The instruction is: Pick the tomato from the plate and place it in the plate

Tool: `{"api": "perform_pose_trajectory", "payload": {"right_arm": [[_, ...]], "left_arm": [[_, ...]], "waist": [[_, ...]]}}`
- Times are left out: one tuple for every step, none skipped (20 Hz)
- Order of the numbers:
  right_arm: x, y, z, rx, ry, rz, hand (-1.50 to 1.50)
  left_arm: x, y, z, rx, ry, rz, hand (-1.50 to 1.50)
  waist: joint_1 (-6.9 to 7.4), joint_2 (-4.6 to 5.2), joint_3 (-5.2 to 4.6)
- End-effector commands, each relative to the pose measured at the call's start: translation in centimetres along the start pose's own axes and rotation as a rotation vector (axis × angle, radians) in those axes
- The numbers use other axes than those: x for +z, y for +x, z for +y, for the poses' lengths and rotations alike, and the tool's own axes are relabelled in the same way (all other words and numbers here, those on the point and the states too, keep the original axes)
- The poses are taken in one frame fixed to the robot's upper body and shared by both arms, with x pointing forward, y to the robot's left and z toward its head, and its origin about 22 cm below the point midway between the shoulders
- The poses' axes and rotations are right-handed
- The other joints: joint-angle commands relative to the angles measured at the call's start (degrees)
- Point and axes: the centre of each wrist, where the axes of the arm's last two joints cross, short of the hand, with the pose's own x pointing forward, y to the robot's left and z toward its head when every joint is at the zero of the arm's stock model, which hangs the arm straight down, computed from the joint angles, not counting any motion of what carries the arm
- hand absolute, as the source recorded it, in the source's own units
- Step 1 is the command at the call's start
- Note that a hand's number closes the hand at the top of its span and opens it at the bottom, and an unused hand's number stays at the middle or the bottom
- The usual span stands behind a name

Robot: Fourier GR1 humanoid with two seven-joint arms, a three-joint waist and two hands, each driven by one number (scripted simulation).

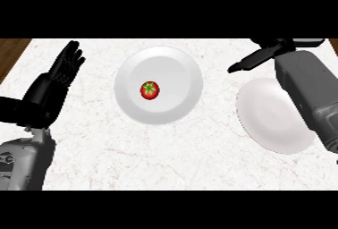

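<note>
Near the counter's [165, 152] left edge the left hand [56, 82] rests, black fingers straight and pointing up. The counter is white, faintly veined marble with a dark wood strip at its far left corner. Near the middle sits a smooth, round white plate [168, 62] carrying a small red tomato [149, 90] with a green stalk, well apart from both hands. Toward the right edge lies a second white plate [264, 116], partly covered by the grey forearm. The right hand [260, 56] hangs near the far right corner, fingers loosely spread, holding nothing.

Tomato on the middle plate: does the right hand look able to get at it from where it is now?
Probably yes. The tomato lies uncovered on its plate, and nothing stands between it and the right hand, only bare counter.
</note>
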Motion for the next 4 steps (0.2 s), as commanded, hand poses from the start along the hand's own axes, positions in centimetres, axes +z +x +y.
{"api": "perform_pose_trajectory", "payload": {"right_arm": [[1.4,-0.3,-2.0,0.013,-0.011,-0.008,-1.5],[1.2,0.0,-2.0,0.046,-0.012,-0.014,-1.5],[1.9,-0.7,-2.2,0.05,-0.031,-0.046,-1.5],[1.6,0.1,-2.7,0.083,-0.046,-0.036,-1.5]], "left_arm": [[-1.2,0.4,0.1,-0.009,0.011,-0.016,0.0],[-0.8,1.1,0.1,-0.021,-0.006,-0.022,0.0],[-1.0,-0.1,-1.0,-0.006,0.007,-0.012,0.0],[0.7,-0.3,-0.9,0.006,-0.016,-0.005,0.0]], "waist": [[-0.14,0.41,0.03],[0.92,0.5,0.07],[-0.06,0.45,0.05],[0.91,0.08,0.03]]}}
